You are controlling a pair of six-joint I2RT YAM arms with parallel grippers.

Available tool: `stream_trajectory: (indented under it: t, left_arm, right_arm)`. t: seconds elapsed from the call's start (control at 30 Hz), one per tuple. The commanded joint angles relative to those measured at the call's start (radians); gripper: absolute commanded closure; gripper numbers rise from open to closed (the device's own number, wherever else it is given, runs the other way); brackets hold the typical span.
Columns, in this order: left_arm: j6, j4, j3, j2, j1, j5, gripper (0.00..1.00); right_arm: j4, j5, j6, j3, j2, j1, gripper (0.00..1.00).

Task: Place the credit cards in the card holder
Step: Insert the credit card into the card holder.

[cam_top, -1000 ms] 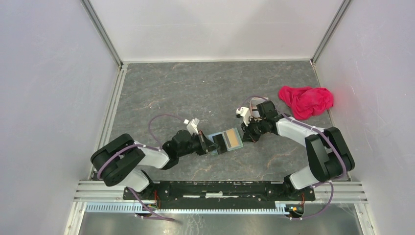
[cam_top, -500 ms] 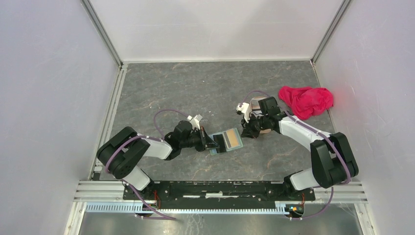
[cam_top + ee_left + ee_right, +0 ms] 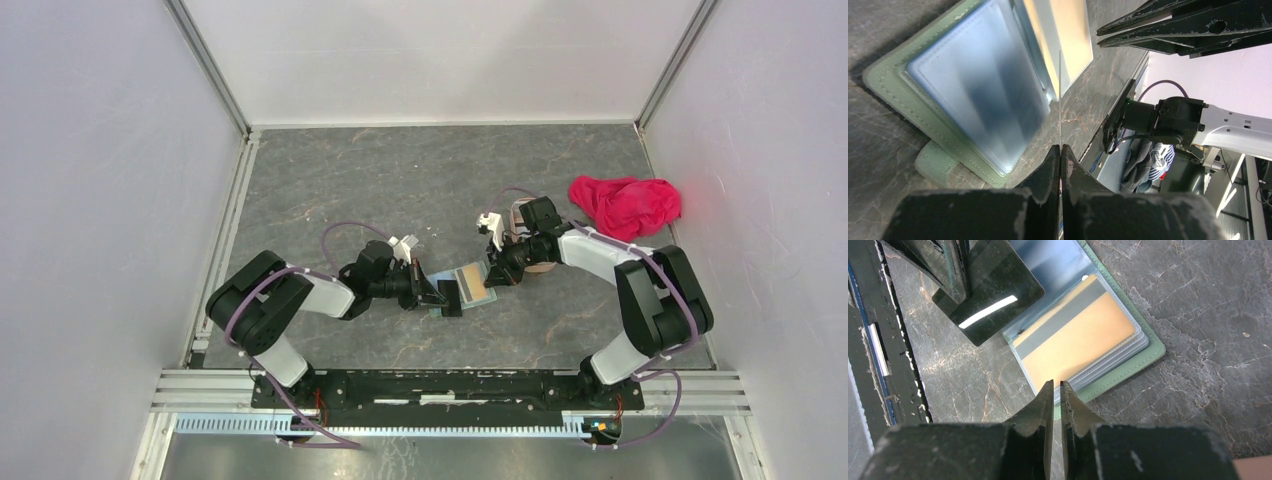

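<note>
Card holder (image 3: pixel 973 90) lies open on the grey table (image 3: pixel 400 180), between the two arms. A yellow-orange card (image 3: pixel 1078 335) with a dark stripe sits in its right-hand pocket; the left pocket is bare blue-green. Left gripper (image 3: pixel 1060 150) is clenched on a dark grey card (image 3: pixel 993 290), held roughly flat just over the holder's left half. Right gripper (image 3: pixel 1053 385) sits at the holder's right edge, fingers nearly together; whether they pinch anything is unclear. Red-pink cloth (image 3: pixel 625 205) lies well apart, far right.

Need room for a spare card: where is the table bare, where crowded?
Bare: the table far left, behind the left arm, and the strip between card holder and base rail. Crowded: centre, where left hand with dark card and right hand meet; red cloth far right.
</note>
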Motion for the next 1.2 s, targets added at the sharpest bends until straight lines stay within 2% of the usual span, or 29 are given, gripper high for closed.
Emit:
stream_trajectory:
  t: [0.0, 0.3, 0.43, 0.5, 1.17]
  left_arm:
    - [0.042, 0.046, 0.031, 0.040, 0.019, 0.077, 0.98]
    - [0.033, 0.054, 0.038, 0.073, 0.028, 0.098, 0.98]
    - [0.027, 0.065, 0.042, 0.083, 0.029, 0.111, 0.98]
    - [0.026, 0.069, 0.043, 0.086, 0.028, 0.114, 0.98]
    - [-0.005, 0.114, 0.050, 0.150, 0.052, 0.165, 0.98]
  right_arm:
    - [0.008, -0.033, 0.023, 0.047, 0.032, -0.002, 0.86]
    - [0.021, -0.014, 0.057, 0.051, 0.061, -0.002, 0.86]
    - [-0.008, -0.128, 0.023, 0.061, 0.034, -0.001, 0.87]
    - [0.006, -0.137, 0.031, 0.058, 0.014, -0.002, 0.86]
    - [0.035, 0.043, 0.113, 0.061, 0.118, -0.002, 0.87]
